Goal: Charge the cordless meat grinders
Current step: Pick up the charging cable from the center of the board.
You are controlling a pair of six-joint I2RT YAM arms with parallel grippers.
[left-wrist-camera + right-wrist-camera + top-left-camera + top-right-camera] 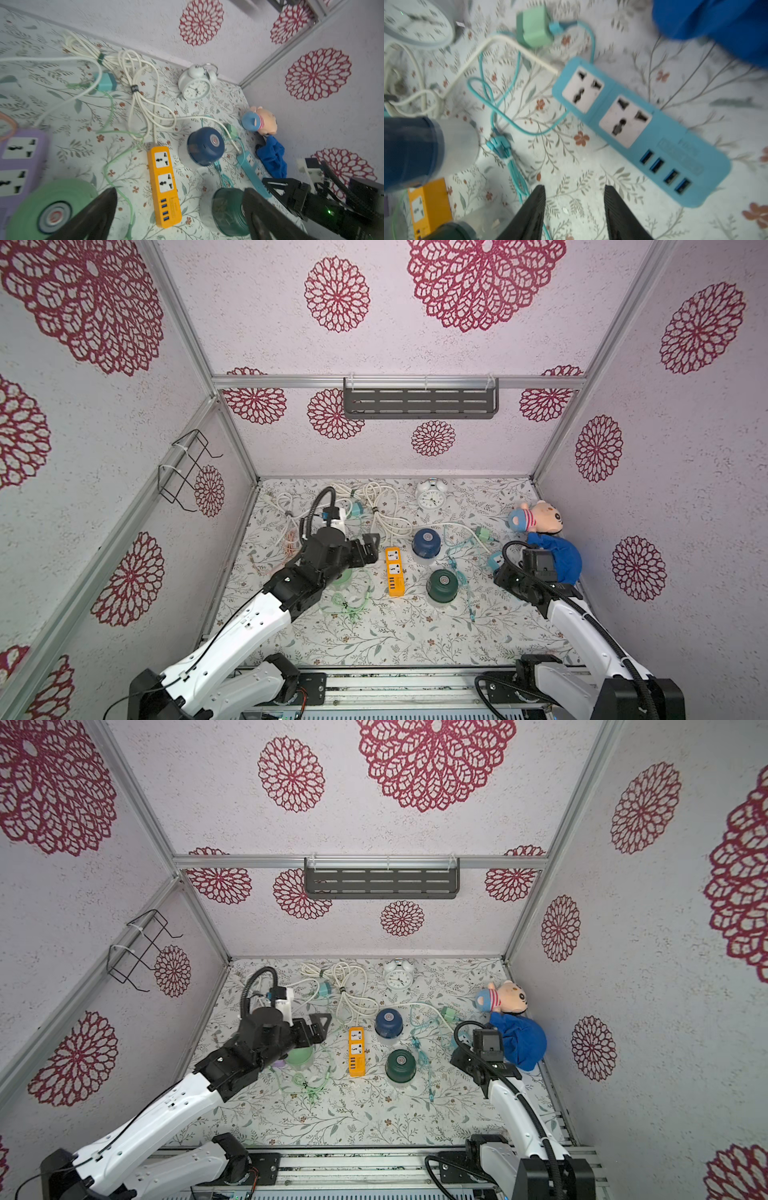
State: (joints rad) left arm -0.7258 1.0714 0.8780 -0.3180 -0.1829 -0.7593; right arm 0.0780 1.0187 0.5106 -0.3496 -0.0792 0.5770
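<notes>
Three cordless meat grinders stand on the floral mat. The navy blue one [426, 542] is at the centre, and the dark green one [441, 584] is just in front of it. My left arm partly covers the mint green one [299, 1054]. My left gripper [368, 549] hangs open and empty above the mat between the mint grinder [47, 209] and the orange power strip [164, 187]. My right gripper [575, 187] is low over bare mat beside the blue power strip [633, 128]. Its jaws are apart with nothing between them. A teal cable [500, 116] runs past one finger.
A purple power strip [18, 158] lies by the mint grinder. Bundled white cords [382, 506], a green adapter [535, 27] and a white alarm clock [431, 494] lie at the back. A plush doll [540, 518] on blue cloth [561, 560] fills the right edge.
</notes>
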